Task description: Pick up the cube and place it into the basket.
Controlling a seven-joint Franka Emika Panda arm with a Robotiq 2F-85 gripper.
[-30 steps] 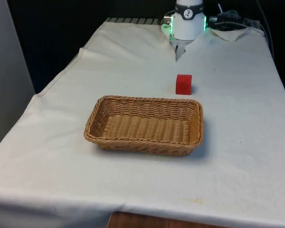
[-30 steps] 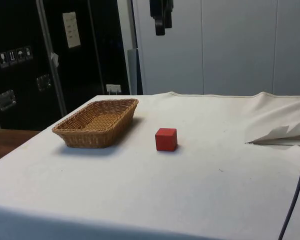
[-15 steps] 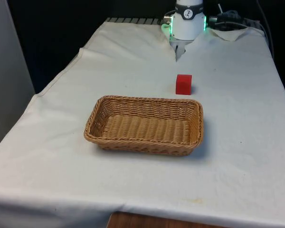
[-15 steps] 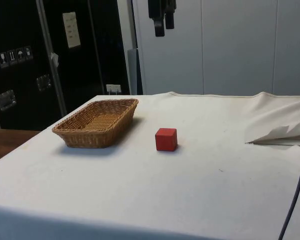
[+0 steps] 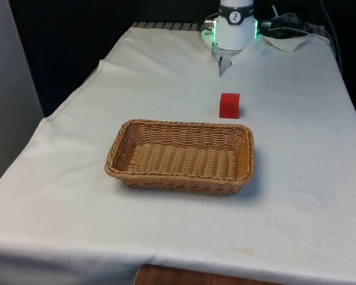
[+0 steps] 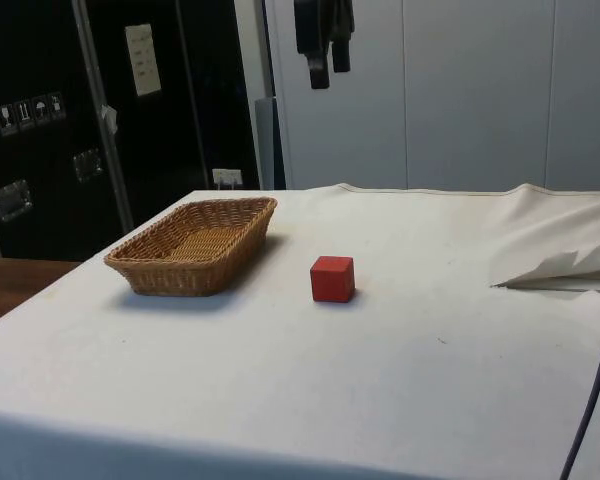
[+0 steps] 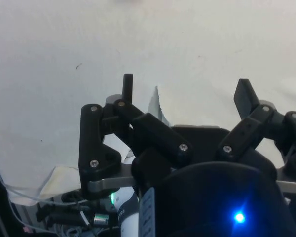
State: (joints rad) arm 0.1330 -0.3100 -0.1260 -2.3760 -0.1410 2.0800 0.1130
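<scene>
A small red cube (image 5: 229, 105) (image 6: 332, 278) sits on the white cloth, just beyond the far long side of the basket and toward the front view's right. The tan wicker basket (image 5: 178, 181) (image 6: 170, 275) has nothing in it. High above the table hangs my gripper (image 6: 329, 72), well above the cube and slightly toward the basket side in the side view. In the wrist view the gripper (image 7: 186, 91) is open, its two black fingers spread wide with only bare cloth between them.
The robot base (image 5: 234, 27) stands at the far end of the table. A raised fold of cloth (image 6: 560, 270) lies near it, and a dark cable (image 6: 590, 400) hangs at the side view's right edge.
In the side view the gripper has dropped a little and turned, so the gap between its fingers now shows more clearly. Cube and basket have not moved.
</scene>
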